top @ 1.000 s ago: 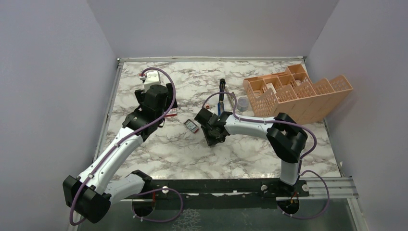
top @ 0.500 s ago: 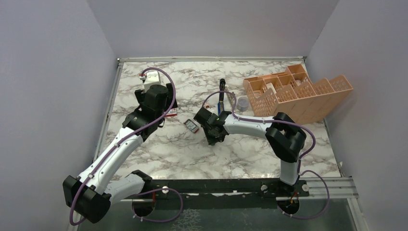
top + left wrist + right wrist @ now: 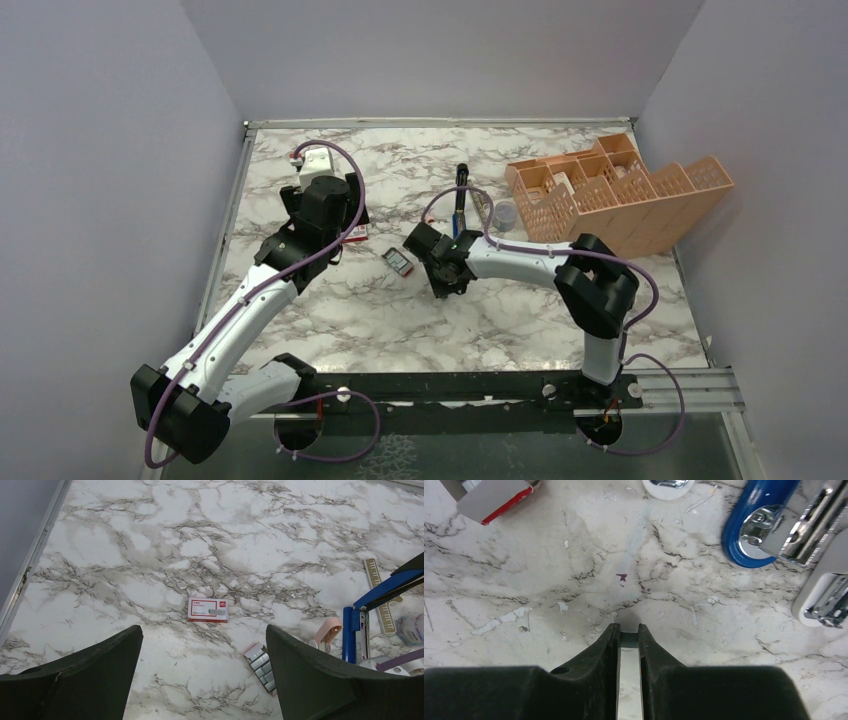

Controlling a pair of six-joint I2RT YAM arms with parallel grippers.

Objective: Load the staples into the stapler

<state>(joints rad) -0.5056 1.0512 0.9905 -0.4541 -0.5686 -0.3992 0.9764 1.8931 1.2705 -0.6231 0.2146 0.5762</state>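
The right claw (image 3: 628, 630) is clenched on a thin, silvery staple strip (image 3: 629, 652), low over the veined marble desk (image 3: 524, 580). It is near the rounded, glossy blue stapler (image 3: 749, 535), whose chrome parts show. The left claw (image 3: 202, 630) hangs released, and a flat red-and-white box (image 3: 208, 610) lies beyond it.

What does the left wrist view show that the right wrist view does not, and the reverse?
Only left wrist: the red-and-white box, the metal strip and the open left gripper. Only right wrist: the right gripper shut on a thin grey strip, probably staples. Both: the blue stapler, the tray of staples and the marble table.
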